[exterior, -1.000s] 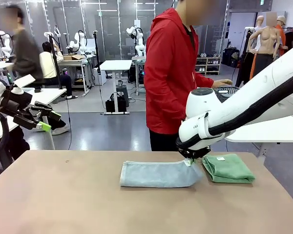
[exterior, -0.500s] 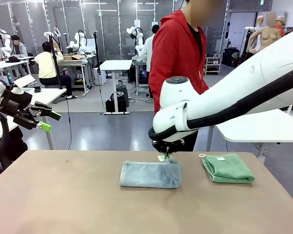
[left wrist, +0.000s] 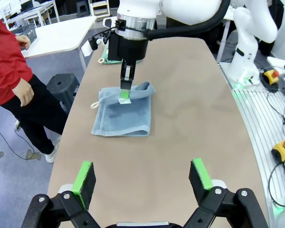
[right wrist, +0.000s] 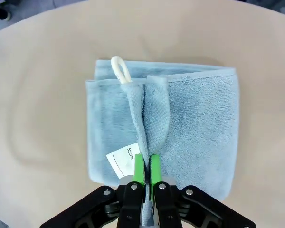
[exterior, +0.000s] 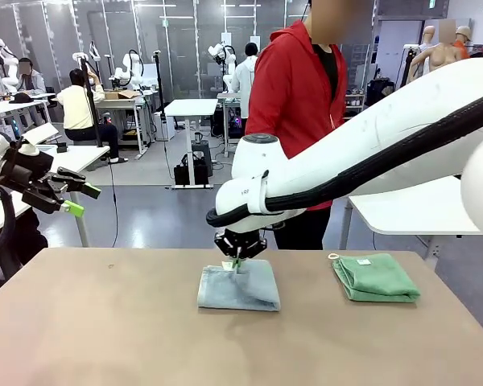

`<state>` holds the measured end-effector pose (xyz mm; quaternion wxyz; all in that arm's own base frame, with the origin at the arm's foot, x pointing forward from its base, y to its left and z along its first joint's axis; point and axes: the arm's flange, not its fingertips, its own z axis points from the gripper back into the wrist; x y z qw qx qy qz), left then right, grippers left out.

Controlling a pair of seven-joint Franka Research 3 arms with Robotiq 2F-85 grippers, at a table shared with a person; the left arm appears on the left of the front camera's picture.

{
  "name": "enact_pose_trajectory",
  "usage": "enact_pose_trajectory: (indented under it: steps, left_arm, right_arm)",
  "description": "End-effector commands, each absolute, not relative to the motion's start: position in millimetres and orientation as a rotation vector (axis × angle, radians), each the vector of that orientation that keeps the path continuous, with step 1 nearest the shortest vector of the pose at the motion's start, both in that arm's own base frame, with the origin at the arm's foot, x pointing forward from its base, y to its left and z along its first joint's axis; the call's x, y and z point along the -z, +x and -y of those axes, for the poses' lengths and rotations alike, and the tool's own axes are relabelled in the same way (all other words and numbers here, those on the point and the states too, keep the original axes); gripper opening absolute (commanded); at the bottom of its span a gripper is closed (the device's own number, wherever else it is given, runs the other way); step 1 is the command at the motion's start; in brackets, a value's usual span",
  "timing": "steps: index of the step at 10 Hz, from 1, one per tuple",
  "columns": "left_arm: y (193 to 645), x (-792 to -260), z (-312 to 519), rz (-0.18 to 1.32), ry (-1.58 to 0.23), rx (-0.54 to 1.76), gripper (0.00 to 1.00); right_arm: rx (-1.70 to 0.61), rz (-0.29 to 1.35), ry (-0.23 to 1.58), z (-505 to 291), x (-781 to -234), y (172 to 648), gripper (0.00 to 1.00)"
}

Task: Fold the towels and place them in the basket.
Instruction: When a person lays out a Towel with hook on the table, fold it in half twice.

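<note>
We see a big brown table (exterior: 105, 338). At twelve o'clock, a person in a red hoodie (exterior: 294, 104) stands behind it. At ten o'clock, far back, a person in a yellow top (exterior: 79, 104) sits by white tables (exterior: 189, 107).

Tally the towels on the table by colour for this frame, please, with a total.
Pale blue-grey towel: 1, pinched in the right end effector.
Mint green towel: 1, folded, lying apart toward the right side of the table.
Total: 2 towels.
</note>
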<state>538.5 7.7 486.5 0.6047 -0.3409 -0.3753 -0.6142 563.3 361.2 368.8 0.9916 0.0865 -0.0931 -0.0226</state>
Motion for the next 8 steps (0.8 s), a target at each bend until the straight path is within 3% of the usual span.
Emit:
enact_pose_trajectory:
  steps: [1, 8]
  left_arm:
    - [537, -489, -7, 0.865, -0.784, 1.429, 1.0]
    - [537, -489, -7, 0.865, -0.784, 1.429, 1.0]
  right_arm:
    - [0.072, 0.192, 0.223, -376, -367, 562, 0.0]
    - [0.156, 0.247, 0.308, -396, -350, 564, 0.0]
